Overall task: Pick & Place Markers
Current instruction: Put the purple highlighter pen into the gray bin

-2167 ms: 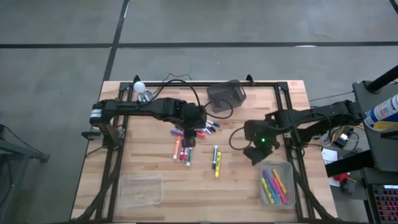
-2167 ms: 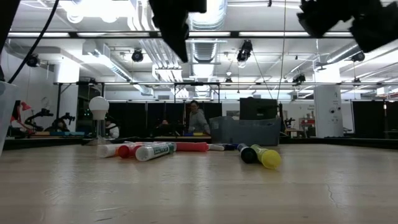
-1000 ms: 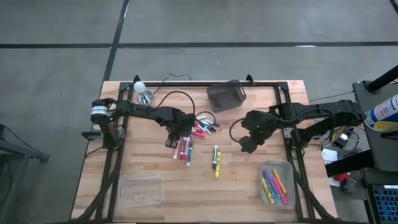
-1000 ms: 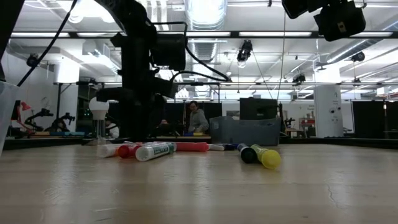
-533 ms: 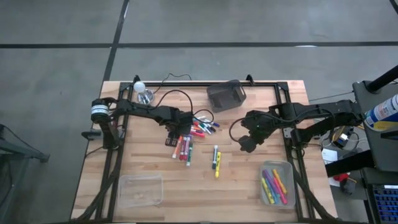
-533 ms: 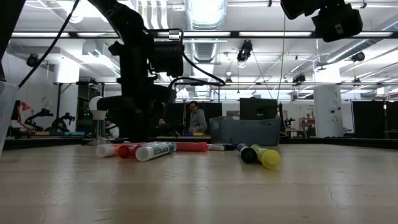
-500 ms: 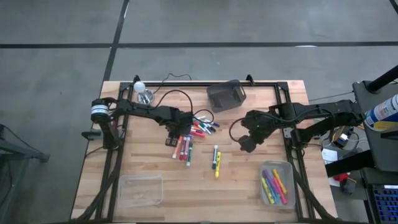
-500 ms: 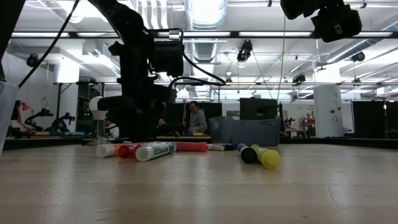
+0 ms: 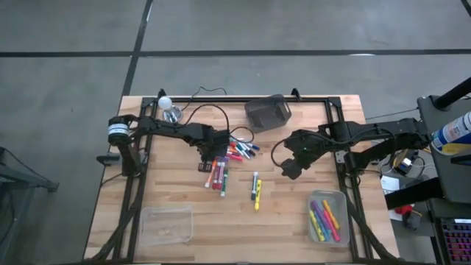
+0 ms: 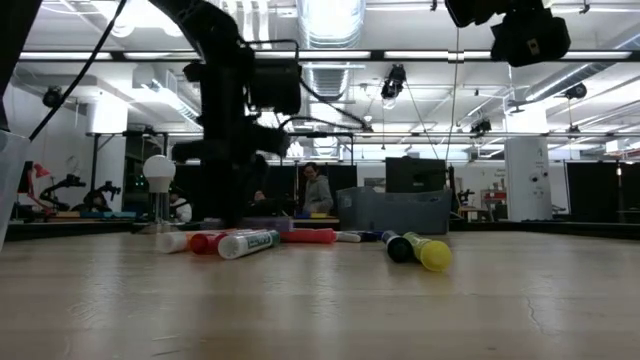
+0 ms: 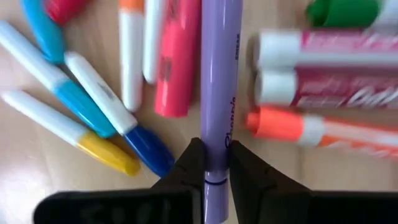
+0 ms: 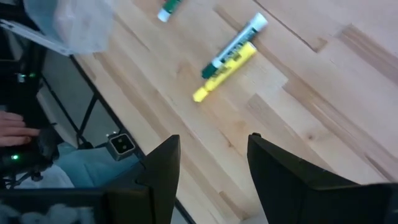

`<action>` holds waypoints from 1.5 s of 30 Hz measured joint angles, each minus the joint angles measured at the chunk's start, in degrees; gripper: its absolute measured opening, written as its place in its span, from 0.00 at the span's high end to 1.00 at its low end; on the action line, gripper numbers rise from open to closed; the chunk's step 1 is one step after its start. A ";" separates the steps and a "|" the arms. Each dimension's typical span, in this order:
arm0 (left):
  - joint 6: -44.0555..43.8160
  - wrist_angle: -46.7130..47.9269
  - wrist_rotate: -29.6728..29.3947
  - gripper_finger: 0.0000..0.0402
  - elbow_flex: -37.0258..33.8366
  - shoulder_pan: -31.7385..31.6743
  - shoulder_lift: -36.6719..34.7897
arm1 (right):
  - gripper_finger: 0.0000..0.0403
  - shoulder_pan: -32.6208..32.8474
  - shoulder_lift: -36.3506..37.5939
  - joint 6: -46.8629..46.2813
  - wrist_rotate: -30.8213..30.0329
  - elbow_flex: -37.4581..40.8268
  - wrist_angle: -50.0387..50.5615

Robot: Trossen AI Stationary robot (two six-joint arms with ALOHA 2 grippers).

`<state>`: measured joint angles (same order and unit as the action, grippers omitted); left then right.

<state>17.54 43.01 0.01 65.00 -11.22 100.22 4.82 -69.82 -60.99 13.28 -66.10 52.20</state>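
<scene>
Several markers [image 9: 228, 156] lie in a loose heap on the wooden table's middle; the low view shows them in a row [image 10: 250, 241]. My left gripper [image 11: 216, 171] [image 9: 208, 159] stands low over the heap, pointing down, shut on a purple marker [image 11: 219, 74]. Red, orange, blue and yellow-capped markers lie on either side of it. A yellow marker [image 9: 258, 196] [image 12: 224, 74] and a green-and-white one [image 9: 254, 183] lie apart, nearer the front. My right gripper [image 9: 289, 171] [image 12: 214, 162] hangs open, high above the table at the right, with nothing between its fingers. My left gripper pinches the purple marker's barrel [image 11: 216, 155] between its two fingers [image 11: 189, 165], one on each long side. The fingers come from above, pointing down, and lie across the marker. The marker lies flat on the table among the others; its end under the wrist is hidden.
A clear tray [image 9: 338, 199] at the front right holds several markers. Another clear tray [image 9: 167, 224] stands at the front left. A dark mesh bin [image 9: 267, 112] sits at the far middle, a light bulb [image 9: 168, 105] at the far left. A person shows in the room beyond [image 10: 318, 190].
My left gripper has come down to the marker heap, turned a little about its own axis, and drawn its fingers in on the purple marker. The markers lie where they were. My right gripper has moved a little aside and up, and turned.
</scene>
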 joint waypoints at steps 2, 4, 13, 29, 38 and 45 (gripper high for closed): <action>-1.10 1.51 1.46 0.91 2.26 -0.39 -0.52 | 0.56 0.00 0.00 0.84 0.00 0.00 -1.63; -2.41 2.42 3.11 0.91 4.70 -0.79 -1.35 | 0.57 0.04 0.00 1.95 -0.02 0.00 -3.31; -11.68 2.61 13.35 0.91 17.84 -2.87 -8.47 | 0.58 0.07 0.76 4.83 -5.05 0.00 -11.36; -29.25 -2.42 28.09 0.91 31.36 -2.65 -10.20 | 0.50 -0.01 0.35 10.64 -19.46 0.01 -28.32; -34.68 -6.40 29.26 0.91 31.36 -2.28 -10.22 | 0.38 -2.33 0.35 13.58 -24.73 0.00 -37.58; -35.65 -6.99 29.05 0.91 31.36 -1.54 -10.22 | 0.38 -4.85 -0.07 13.71 -25.26 0.00 -39.99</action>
<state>-18.11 36.02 29.06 96.36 -12.75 90.00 -0.03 -69.89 -47.27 -11.98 -66.11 12.20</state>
